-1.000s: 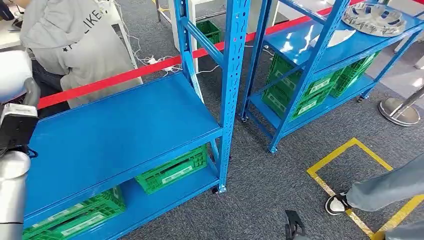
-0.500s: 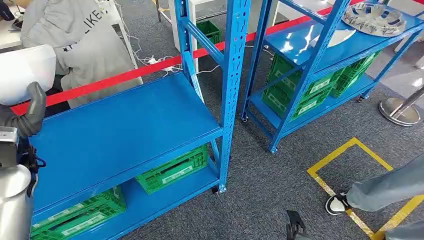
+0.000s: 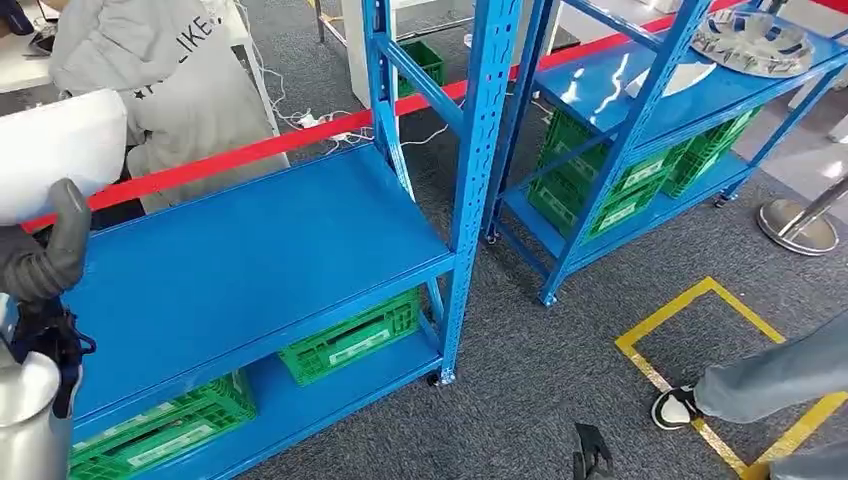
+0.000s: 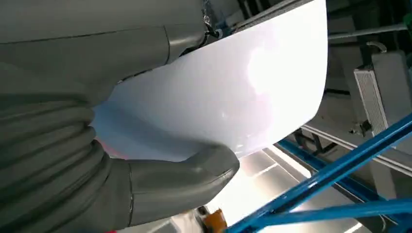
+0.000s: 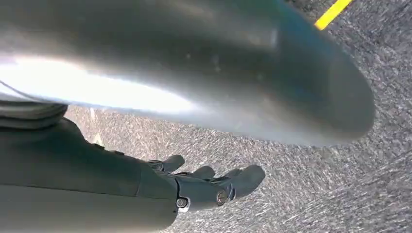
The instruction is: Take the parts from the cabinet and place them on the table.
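Left hand point(image 3: 45, 255) grips a white panel point(image 3: 55, 150), thumb point(image 4: 184, 177) pressed across one face and the darker fingers clamping the far edge, so it's a firm hold, not a pinch. Versus a second ago the panel sits further in over the near end of the blue shelf point(image 3: 250, 260), and the whole head picture has slid a little, so part of that is the camera moving, not just the arm. My read: the part is out of the rack and being carried, pick step done, transport step in hand. In the left wrist view the white panel fills the span between thumb and fingers, with blue rack bars point(image 4: 340, 170) behind it, apart from the panel. Right hand point(image 5: 209, 187) hangs over the grey carpet point(image 5: 340, 194), fingers loosely curled with gaps between them and nothing in them. A person in a grey hoodie point(image 3: 170, 90) sits behind the red tape point(image 3: 300, 140), near the panel's carry path; worth watching for a clip. Another metal part point(image 3: 750, 40) lies on the top shelf of the far rack point(image 3: 620, 90), well apart from both hands, so more picks likely remain. Can't see the drop-off table from here.
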Robot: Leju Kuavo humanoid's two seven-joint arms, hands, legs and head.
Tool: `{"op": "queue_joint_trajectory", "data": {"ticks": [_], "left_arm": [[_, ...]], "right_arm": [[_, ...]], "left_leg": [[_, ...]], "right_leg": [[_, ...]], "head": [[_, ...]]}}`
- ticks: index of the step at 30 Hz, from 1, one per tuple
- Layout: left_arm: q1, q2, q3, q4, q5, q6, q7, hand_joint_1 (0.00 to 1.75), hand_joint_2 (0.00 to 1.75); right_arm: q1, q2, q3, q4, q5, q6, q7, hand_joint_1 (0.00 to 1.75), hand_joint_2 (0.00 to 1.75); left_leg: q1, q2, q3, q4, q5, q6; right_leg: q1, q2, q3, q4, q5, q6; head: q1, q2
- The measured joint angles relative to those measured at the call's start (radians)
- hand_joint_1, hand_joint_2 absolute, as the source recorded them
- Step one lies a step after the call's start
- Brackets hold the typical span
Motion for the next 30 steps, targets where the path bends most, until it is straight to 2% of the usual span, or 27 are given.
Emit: {"op": "queue_joint_trajectory", "data": {"ticks": [1,2,4,5,6,7,9,10,11,13,14,15,16,17,18,19,20,21,22,23,24,25,26,27,28,29,30], "left_arm": [[0.008,0.001,0.0,-0.004,0.001,0.0,0.001,1.75,1.75],[0.012,0.002,0.0,-0.012,0.006,0.0,0.001,1.75,1.75],[0.022,0.004,0.006,-0.032,0.024,-0.001,-0.004,1.75,1.75],[0.036,0.008,0.015,-0.051,0.037,-0.003,-0.008,1.75,1.75],[0.049,0.017,0.023,-0.064,0.048,-0.009,-0.011,1.75,1.75],[0.064,0.024,0.029,-0.073,0.058,-0.013,-0.018,1.75,1.75],[0.089,0.053,0.046,-0.096,0.082,-0.022,-0.038,1.75,1.75],[0.1,0.067,0.054,-0.101,0.09,-0.022,-0.046,1.75,1.75],[0.11,0.076,0.062,-0.109,0.095,-0.022,-0.048,1.75,1.75],[0.121,0.091,0.069,-0.12,0.099,-0.022,-0.051,1.75,1.75],[0.127,0.095,0.072,-0.124,0.1,-0.022,-0.051,1.75,1.75],[0.136,0.098,0.073,-0.129,0.101,-0.022,-0.051,1.75,1.75],[0.144,0.1,0.074,-0.133,0.101,-0.021,-0.051,1.75,1.75],[0.153,0.1,0.075,-0.142,0.101,-0.018,-0.051,1.75,1.75],[0.161,0.1,0.075,-0.151,0.101,-0.013,-0.053,1.75,1.75],[0.169,0.1,0.075,-0.165,0.1,-0.005,-0.056,1.75,1.75],[0.174,0.1,0.076,-0.184,0.097,0.005,-0.058,1.75,1.75],[0.181,0.099,0.076,-0.204,0.097,0.014,-0.062,1.75,1.75],[0.196,0.099,0.079,-0.219,0.097,0.026,-0.067,1.75,1.75],[0.21,0.099,0.088,-0.243,0.1,0.044,-0.073,1.75,1.75],[0.23,0.099,0.094,-0.263,0.103,0.053,-0.075,1.75,1.75],[0.253,0.099,0.101,-0.285,0.105,0.054,-0.077,1.75,1.75],[0.274,0.095,0.105,-0.31,0.104,0.054,-0.08,1.75,1.75],[0.29,0.095,0.105,-0.328,0.101,0.049,-0.08,1.75,1.75],[0.309,0.095,0.108,-0.341,0.098,0.042,-0.079,1.75,1.75],[0.324,0.094,0.108,-0.349,0.095,0.038,-0.077,1.75,1.75],[0.336,0.092,0.108,-0.355,0.088,0.03,-0.075,1.75,1.75]], "right_arm": [[0.003,0.0,0.0,0.0,0.0,0.0,0.0,0.0,0.0],[0.003,0.0,-0.001,0.0,0.0,0.0,0.0,0.0,0.0],[0.001,0.0,-0.002,0.0,0.001,0.002,0.0,0.0,0.0],[-0.001,0.001,-0.002,0.0,0.001,0.003,0.0,0.0,0.0],[0.002,0.001,-0.002,0.0,0.0,0.004,0.0,0.0,0.0],[0.003,0.001,-0.003,0.0,0.001,0.004,0.002,0.0,0.0],[0.004,0.002,-0.006,0.0,0.001,0.005,0.005,0.0,0.0],[0.006,0.005,-0.006,0.0,0.001,0.005,0.005,0.0,0.0],[0.005,0.005,-0.006,0.0,0.003,0.005,0.005,0.0,0.0],[0.007,0.005,-0.007,0.0,0.005,0.005,0.005,0.0,0.0],[0.007,0.005,-0.007,0.0,0.005,0.005,0.005,0.0,0.0],[0.006,0.005,-0.007,0.0,0.005,0.005,0.005,0.0,0.0],[0.006,0.005,-0.007,0.0,0.003,0.004,0.006,0.0,0.0],[0.006,0.005,-0.007,0.0,-0.001,0.002,0.005,0.0,0.0],[0.006,0.005,-0.009,0.0,-0.003,0.001,0.005,0.0,0.0],[0.007,0.008,-0.011,0.0,-0.007,0.0,0.002,0.0,0.0],[0.007,0.013,-0.013,0.0,-0.013,0.0,-0.004,0.0,0.0],[0.008,0.017,-0.016,0.0,-0.015,0.0,-0.007,0.0,0.0],[0.009,0.017,-0.019,0.0,-0.018,0.0,-0.009,0.0,0.0],[0.01,0.018,-0.025,0.0,-0.021,-0.002,-0.011,0.0,0.0],[0.011,0.022,-0.027,0.0,-0.023,-0.007,-0.01,0.0,0.0],[0.016,0.025,-0.03,0.0,-0.028,-0.011,-0.007,0.0,0.0],[0.019,0.028,-0.035,0.0,-0.035,-0.018,-0.005,0.0,0.0],[0.021,0.032,-0.038,0.0,-0.037,-0.024,-0.002,0.0,0.0],[0.022,0.034,-0.042,0.0,-0.038,-0.026,-0.002,0.0,0.0],[0.021,0.035,-0.045,0.0,-0.04,-0.027,-0.002,0.0,0.0],[0.021,0.036,-0.05,0.0,-0.043,-0.03,-0.002,0.0,0.0]], "left_leg": [[0.001,0.0,-0.005,0.004,0.001,-0.001],[0.002,-0.001,-0.01,0.01,0.002,-0.003],[0.005,-0.002,-0.021,0.025,0.003,-0.012],[0.001,-0.003,-0.027,0.027,0.005,-0.021],[0.001,-0.003,-0.027,0.028,0.007,-0.027],[-0.001,-0.004,-0.027,0.031,0.011,-0.034],[0.0,-0.005,-0.031,0.025,0.024,-0.052],[0.003,-0.004,-0.037,0.027,0.022,-0.058],[0.005,-0.003,-0.048,0.047,-0.015,-0.065],[0.011,-0.003,-0.09,0.184,-0.136,-0.078],[0.012,-0.003,-0.109,0.262,-0.178,-0.082],[0.012,-0.003,-0.115,0.316,-0.195,-0.083],[0.012,-0.003,-0.104,0.329,-0.184,-0.082],[0.012,-0.003,-0.07,0.299,-0.152,-0.078],[0.012,-0.003,-0.021,0.237,-0.12,-0.072],[0.009,-0.003,0.051,0.14,-0.097,-0.062],[0.005,-0.004,0.117,0.049,-0.113,-0.051],[-0.002,-0.001,0.156,-0.013,-0.136,-0.047],[-0.005,-0.002,0.14,-0.002,-0.122,-0.045],[-0.007,-0.002,0.14,-0.009,-0.121,-0.04],[-0.011,-0.002,0.136,-0.007,-0.115,-0.033],[-0.006,0.0,0.132,-0.019,-0.1,-0.023],[0.0,0.009,0.126,-0.024,-0.083,-0.016],[0.002,0.006,0.112,-0.024,-0.072,-0.007],[0.002,0.007,0.096,-0.022,-0.061,-0.006],[0.001,0.007,0.081,-0.021,-0.05,-0.004],[0.001,0.008,0.064,-0.018,-0.038,-0.004]], "right_leg": [[-0.001,0.0,0.016,-0.02,0.024,-0.001],[-0.001,0.0,0.053,-0.084,0.06,-0.003],[-0.003,-0.001,0.157,-0.265,0.119,-0.003],[0.003,0.002,0.164,-0.272,0.104,-0.012],[0.006,0.008,0.152,-0.264,0.128,-0.023],[0.005,0.008,0.152,-0.277,0.117,-0.029],[0.006,0.008,0.141,-0.272,0.128,-0.046],[0.0,0.003,0.135,-0.276,0.138,-0.059],[0.001,0.003,0.126,-0.277,0.146,-0.065],[0.003,-0.001,0.102,-0.276,0.163,-0.07],[0.004,-0.003,0.09,-0.276,0.172,-0.069],[0.005,-0.004,0.078,-0.275,0.181,-0.069],[0.006,-0.005,0.067,-0.275,0.19,-0.069],[0.007,-0.005,0.054,-0.275,0.2,-0.068],[0.009,-0.005,0.044,-0.274,0.208,-0.067],[0.011,-0.004,0.034,-0.275,0.218,-0.065],[0.01,-0.005,0.033,-0.274,0.224,-0.062],[0.013,-0.003,0.03,-0.273,0.231,-0.055],[0.009,-0.003,0.034,-0.281,0.241,-0.048],[0.005,-0.003,0.033,-0.284,0.249,-0.042],[0.003,-0.003,0.033,-0.289,0.258,-0.036],[0.01,0.0,0.031,-0.296,0.268,-0.026],[0.005,0.0,0.022,-0.278,0.232,-0.025],[0.007,-0.001,0.008,-0.236,0.172,-0.024],[0.005,-0.001,-0.01,-0.17,0.105,-0.021],[0.006,-0.001,-0.025,-0.098,0.056,-0.019],[0.006,-0.001,-0.035,-0.034,0.03,-0.016]], "head": [[0.0,0.0],[0.0,0.0],[0.0,0.0],[0.001,0.0],[-0.001,0.0],[-0.001,0.0],[-0.001,0.0],[-0.002,0.0],[-0.003,0.0],[-0.006,0.0],[-0.007,0.0],[-0.006,0.0],[-0.007,0.0],[-0.006,0.0],[-0.006,0.0],[-0.006,0.0],[-0.006,0.0],[-0.005,0.0],[-0.004,0.0],[-0.011,0.0],[-0.009,0.0],[-0.011,0.0],[-0.012,0.0],[-0.008,0.0],[-0.005,0.0],[-0.005,0.0],[-0.005,0.0]]}}
